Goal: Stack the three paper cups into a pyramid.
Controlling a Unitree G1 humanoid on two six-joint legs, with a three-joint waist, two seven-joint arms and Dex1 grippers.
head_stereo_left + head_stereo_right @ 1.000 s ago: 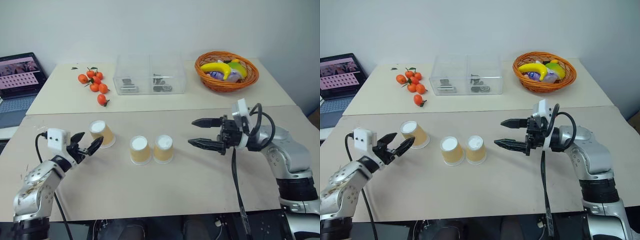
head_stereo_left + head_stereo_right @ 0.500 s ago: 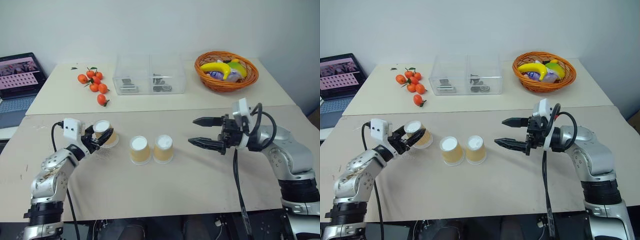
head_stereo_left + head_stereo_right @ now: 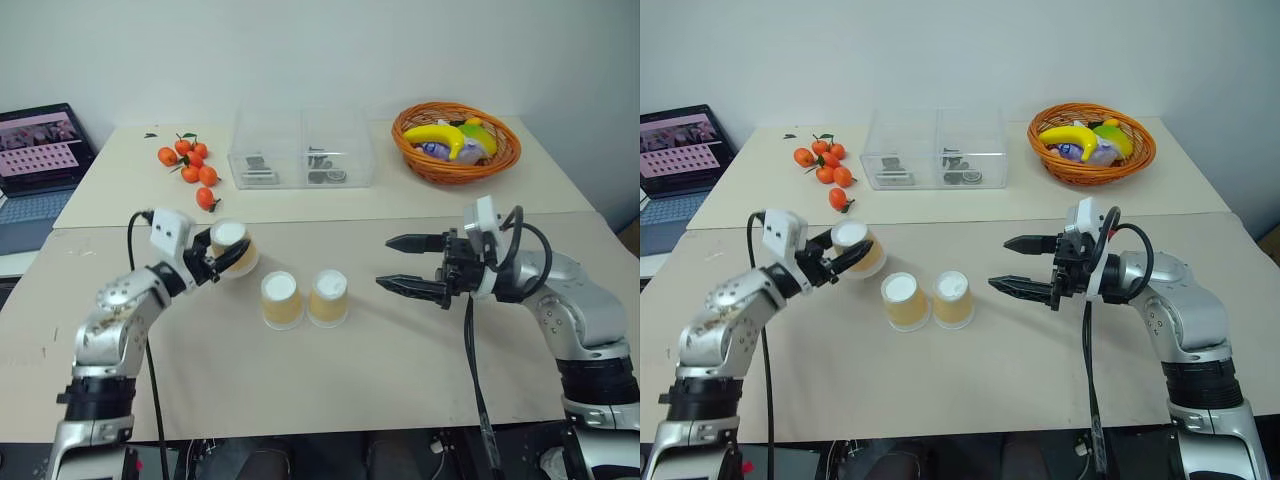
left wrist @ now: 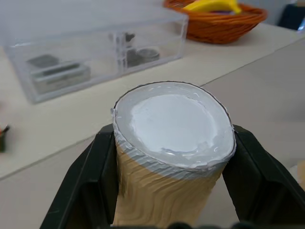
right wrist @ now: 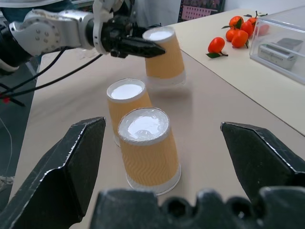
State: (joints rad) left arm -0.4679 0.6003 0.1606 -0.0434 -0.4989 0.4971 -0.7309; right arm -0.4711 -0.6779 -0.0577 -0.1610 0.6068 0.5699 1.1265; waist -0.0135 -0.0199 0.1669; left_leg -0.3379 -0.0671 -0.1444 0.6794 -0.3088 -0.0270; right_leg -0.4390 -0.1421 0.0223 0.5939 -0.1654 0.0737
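Observation:
Two tan-orange paper cups point(image 3: 282, 299) point(image 3: 328, 297) stand upside down side by side on the near table, touching. My left gripper point(image 3: 226, 259) is shut on the third cup point(image 3: 234, 246), held upside down and lifted off the table, up and to the left of the pair. In the left wrist view both black fingers point(image 4: 90, 181) clamp that cup point(image 4: 167, 157) just below its white base. My right gripper point(image 3: 397, 264) hovers open to the right of the pair, pointing at them, with nothing between its fingers point(image 5: 66, 162).
On the far table sit a bunch of tangerines point(image 3: 188, 166), a clear plastic drawer box point(image 3: 300, 150) and a wicker basket point(image 3: 456, 145) holding a banana. A laptop point(image 3: 35, 150) lies at the far left. A seam separates the two tables.
My left gripper closed on the left cup, lifted it off the table and carried it up and to the right, toward the pair. The right gripper stayed where it was, open.

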